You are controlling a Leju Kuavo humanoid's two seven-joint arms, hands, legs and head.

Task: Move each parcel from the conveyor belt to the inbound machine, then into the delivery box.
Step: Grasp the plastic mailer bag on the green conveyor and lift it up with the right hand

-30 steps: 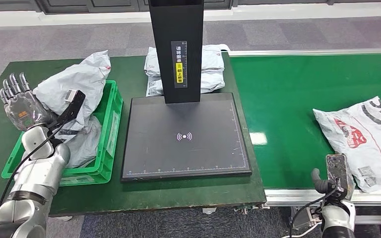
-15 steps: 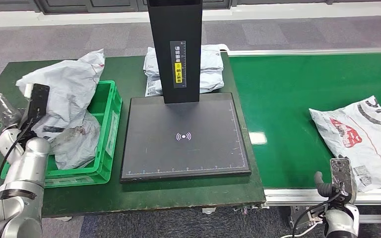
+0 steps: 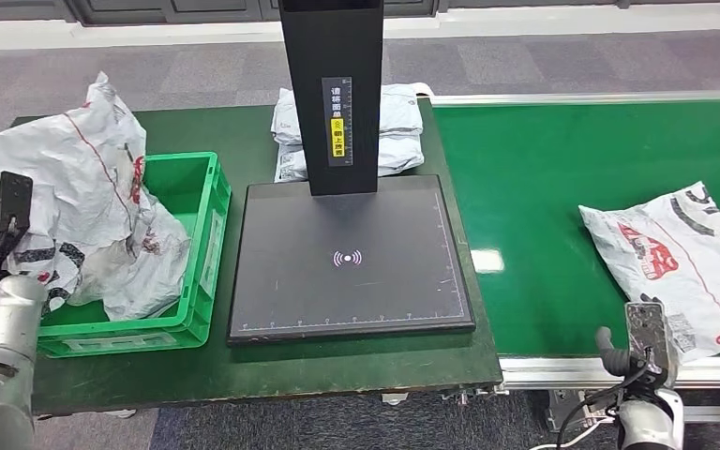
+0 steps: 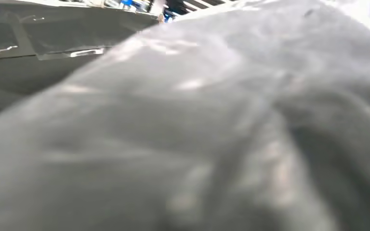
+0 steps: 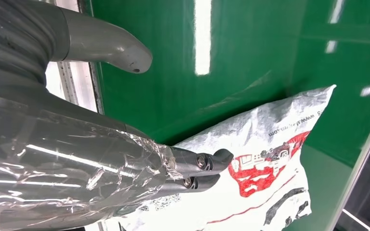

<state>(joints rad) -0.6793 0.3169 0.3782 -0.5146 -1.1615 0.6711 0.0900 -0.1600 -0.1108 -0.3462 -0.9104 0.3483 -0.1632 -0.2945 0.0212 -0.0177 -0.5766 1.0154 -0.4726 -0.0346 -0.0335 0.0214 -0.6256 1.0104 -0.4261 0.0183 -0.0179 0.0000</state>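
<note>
A crumpled white plastic parcel with red and black print [image 3: 75,216] stands bunched up at the left of the frame, over the green plastic crate [image 3: 192,309]; the left hand is hidden behind it, so its grip cannot be told. At the lower right, the right hand [image 5: 125,159] hovers with fingers apart, holding nothing, at the edge of a flat white printed parcel [image 3: 680,258] on the green conveyor belt [image 3: 544,187].
</note>
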